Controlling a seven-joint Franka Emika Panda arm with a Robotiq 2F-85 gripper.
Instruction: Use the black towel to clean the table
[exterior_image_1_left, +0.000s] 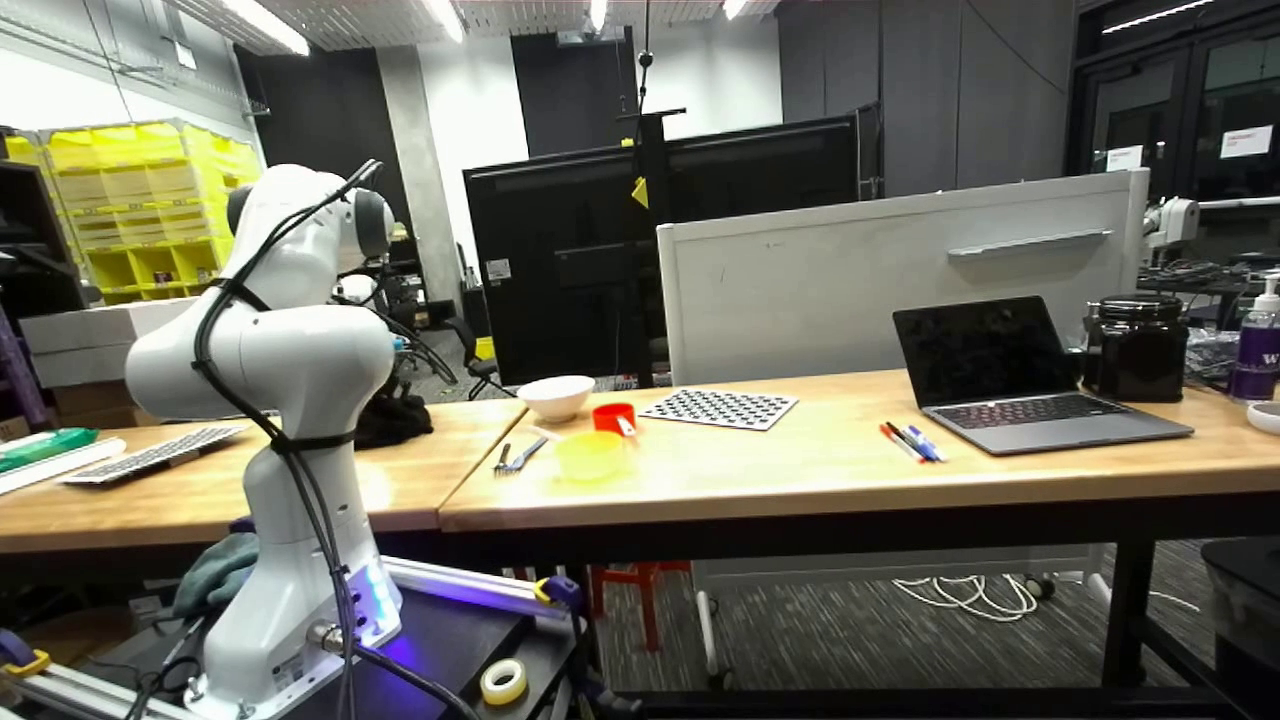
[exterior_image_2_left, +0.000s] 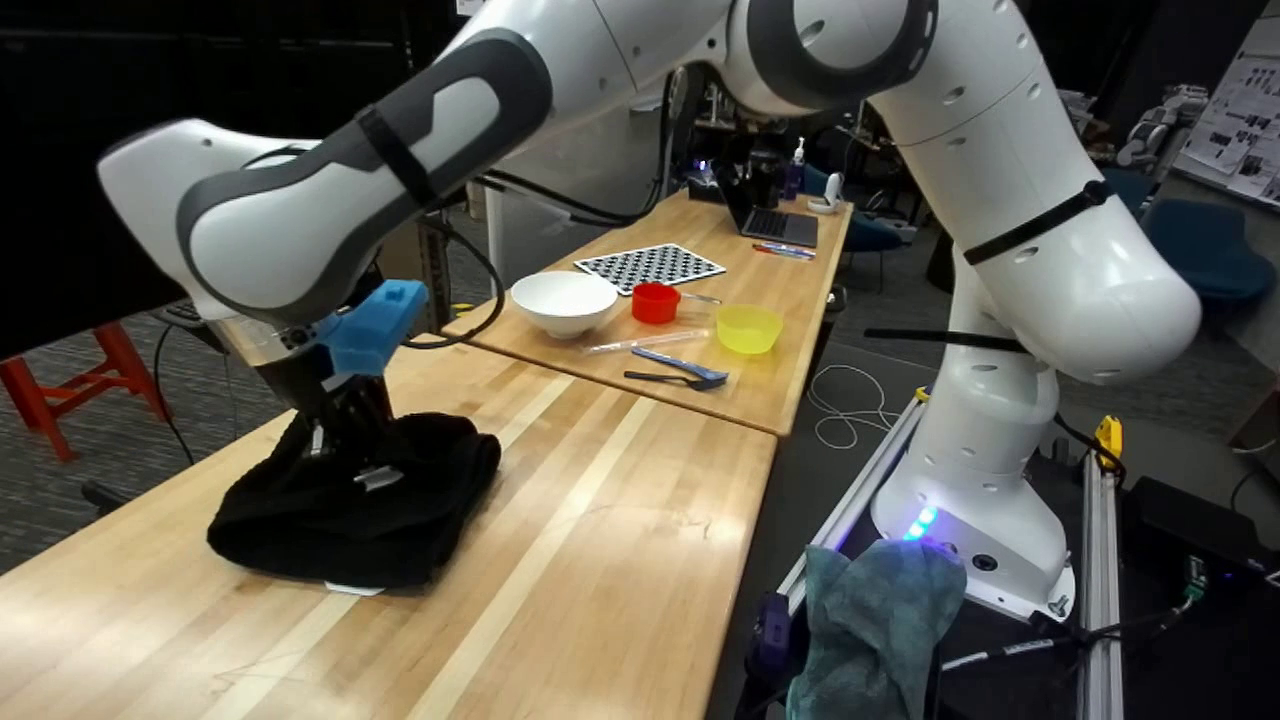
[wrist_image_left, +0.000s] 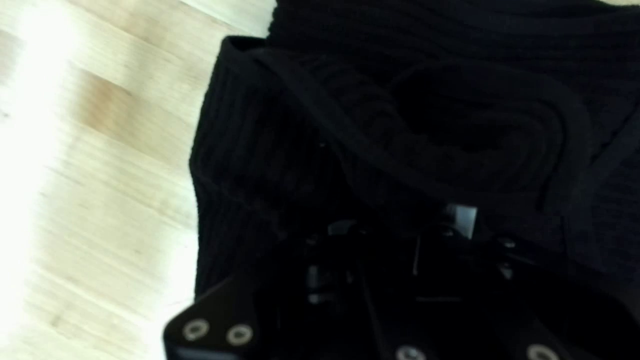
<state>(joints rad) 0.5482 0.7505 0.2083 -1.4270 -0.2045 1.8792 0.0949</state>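
Across the two wooden tables (exterior_image_1_left: 720, 470) pushed together, going by an exterior view, I can read a white W on the purple pump bottle (exterior_image_1_left: 1253, 352); the two paper signs (exterior_image_1_left: 1247, 142) on the doors (exterior_image_1_left: 1135, 112) are too tiny to make out. Quick headcount: one laptop (exterior_image_1_left: 1040, 412), one dark jar (exterior_image_1_left: 1140, 350), one white bowl (exterior_image_1_left: 556, 398), one yellow bowl (exterior_image_1_left: 590, 457), one red measuring cup (exterior_image_1_left: 610, 418), one checkerboard (exterior_image_1_left: 722, 409), at least three pens (exterior_image_1_left: 912, 443) and one tape roll (exterior_image_1_left: 503, 697). The black towel (exterior_image_1_left: 395, 420) is a dark lump on the table, partly behind the white arm (exterior_image_1_left: 270, 360). Then in an exterior view the gripper (exterior_image_2_left: 348, 460) is down in the towel's folds, with one white tab (exterior_image_2_left: 353, 590) poking out from under the near edge. Two utensils (exterior_image_2_left: 680, 363) and one clear stick (exterior_image_2_left: 645, 342) lie near the yellow bowl. Wrist view: two shiny fingertips (wrist_image_left: 465, 220) sit apart against the ribbed towel, but it's black on black, so I honestly can't tell if they're pinching it or just spread around it.
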